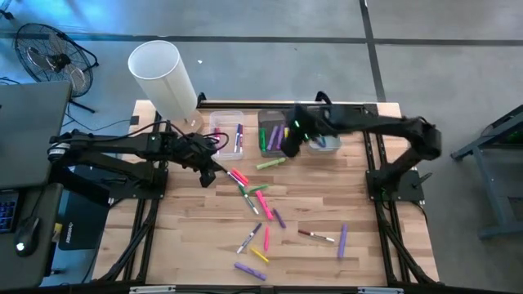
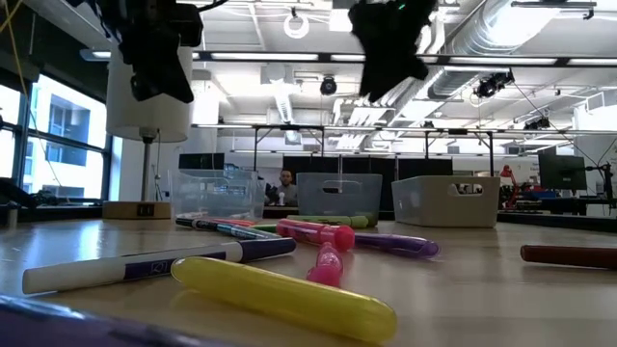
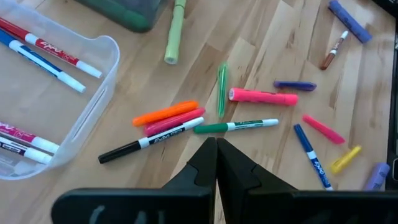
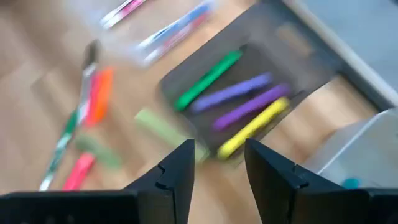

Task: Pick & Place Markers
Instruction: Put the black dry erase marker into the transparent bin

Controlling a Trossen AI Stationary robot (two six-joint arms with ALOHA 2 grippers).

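Though blurred, seemingly four markers in the dark bin.

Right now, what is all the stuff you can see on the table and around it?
Loose markers: over a dozen; pink, green, purple, yellow, blue, red, orange; scattered mid-table.
Clear bin: one; back of table, left; a few markers inside.
Dark bin: one; back middle; green, purple and yellow markers inside.
Pale bin: one; back right, partly under the right arm.
Table: one; light wood.
White tube: one; standing at back left corner.
Fan: one; black; floor, far left.
Left gripper: shut, empty, above the marker pile.
Right gripper: open, empty, over the dark bin.
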